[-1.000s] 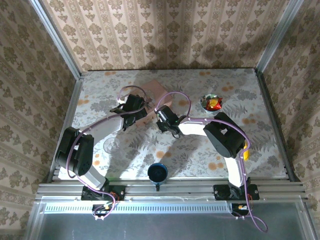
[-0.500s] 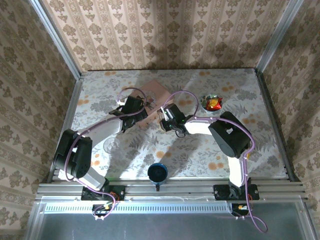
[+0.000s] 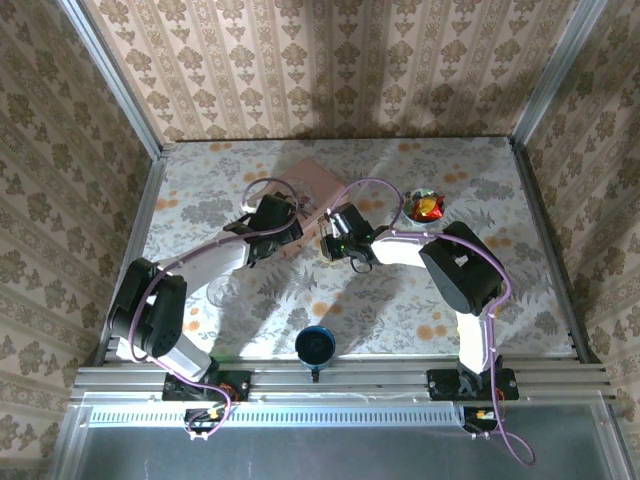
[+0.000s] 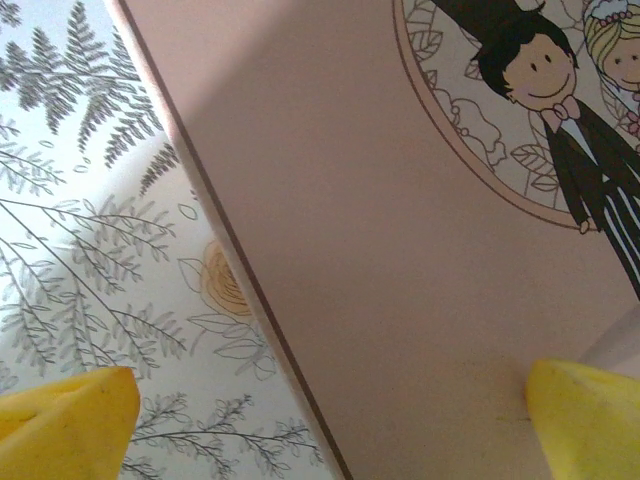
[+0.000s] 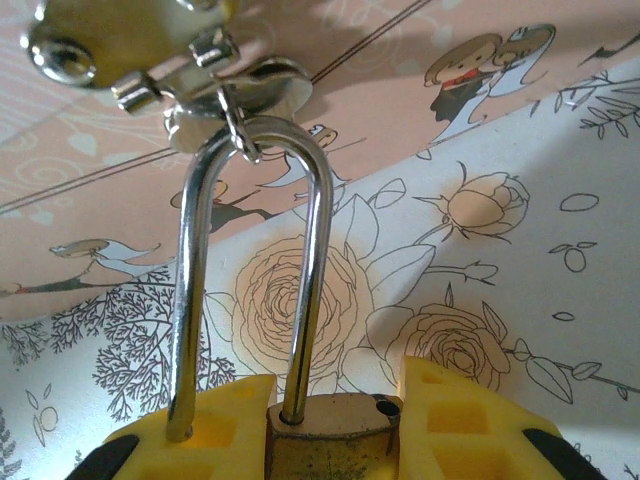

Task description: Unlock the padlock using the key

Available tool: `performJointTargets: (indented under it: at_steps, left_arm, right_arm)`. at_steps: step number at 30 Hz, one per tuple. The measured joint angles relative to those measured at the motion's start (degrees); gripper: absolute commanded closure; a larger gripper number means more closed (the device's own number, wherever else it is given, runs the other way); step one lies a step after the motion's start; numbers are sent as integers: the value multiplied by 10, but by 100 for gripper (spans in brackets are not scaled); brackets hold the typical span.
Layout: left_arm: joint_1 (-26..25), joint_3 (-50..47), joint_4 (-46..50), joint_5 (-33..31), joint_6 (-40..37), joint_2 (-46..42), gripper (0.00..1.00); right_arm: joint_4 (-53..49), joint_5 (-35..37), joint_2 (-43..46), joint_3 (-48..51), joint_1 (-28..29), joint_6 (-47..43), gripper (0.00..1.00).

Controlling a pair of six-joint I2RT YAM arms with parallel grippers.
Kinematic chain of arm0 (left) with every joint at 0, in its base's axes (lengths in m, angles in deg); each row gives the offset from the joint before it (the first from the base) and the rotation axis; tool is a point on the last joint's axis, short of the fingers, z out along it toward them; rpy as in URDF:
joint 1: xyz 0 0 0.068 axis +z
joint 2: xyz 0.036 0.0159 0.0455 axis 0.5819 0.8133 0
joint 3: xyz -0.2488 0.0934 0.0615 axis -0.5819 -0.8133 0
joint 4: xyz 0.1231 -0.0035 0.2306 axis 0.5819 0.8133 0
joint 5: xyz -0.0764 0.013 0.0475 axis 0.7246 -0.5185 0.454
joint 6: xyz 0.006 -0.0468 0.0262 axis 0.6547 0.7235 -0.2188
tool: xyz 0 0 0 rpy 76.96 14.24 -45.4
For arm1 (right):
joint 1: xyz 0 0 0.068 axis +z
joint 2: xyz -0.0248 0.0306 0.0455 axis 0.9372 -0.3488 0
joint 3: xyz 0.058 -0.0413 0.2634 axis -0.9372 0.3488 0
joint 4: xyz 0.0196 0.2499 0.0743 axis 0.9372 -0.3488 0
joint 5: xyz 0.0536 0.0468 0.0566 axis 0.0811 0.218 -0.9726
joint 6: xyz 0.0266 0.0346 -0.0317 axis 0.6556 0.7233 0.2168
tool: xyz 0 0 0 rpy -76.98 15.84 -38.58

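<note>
right fingers (image 5: pixel 470 425) have just reached the padlock (image 5: pixel 325 435), its body clamped between them (shackle through the pink box (image 4: pixel 400 300)'s hasp (image 5: pixel 235 90)), already unlocked; left fingers (image 4: pixel 60 415) wide over the box.

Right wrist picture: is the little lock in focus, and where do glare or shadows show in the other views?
Right wrist: the small brass padlock is sharp, bright glare streaks along its silvery shackle; left wrist: the yellow fingertips look soft, a shadow band crosses the pink cartoon-printed box; top external: the right arm throws a dark shadow on the floral tablecloth.
</note>
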Motion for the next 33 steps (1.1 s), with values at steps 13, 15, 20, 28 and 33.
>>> performJointTargets:
  at_steps: [13, 15, 20, 28, 33]
  left_arm:
    - [-26, -23, -50, 19, 43, 0, 11]
    - [-27, -27, -57, 21, 49, 0, 12]
    - [-34, -35, -76, 29, 60, 0, 13]
    - [-34, -41, -89, 40, 69, 0, 14]
    - [-34, -45, -97, 43, 73, 0, 15]
  right_arm:
    - [-16, -13, 13, 7, -12, 100, 97]
    - [-9, -18, 15, 12, -17, 120, 97]
    - [5, -33, 16, 19, -25, 168, 98]
    - [20, -53, 17, 24, -33, 209, 98]
    - [19, -58, 17, 23, -34, 214, 98]
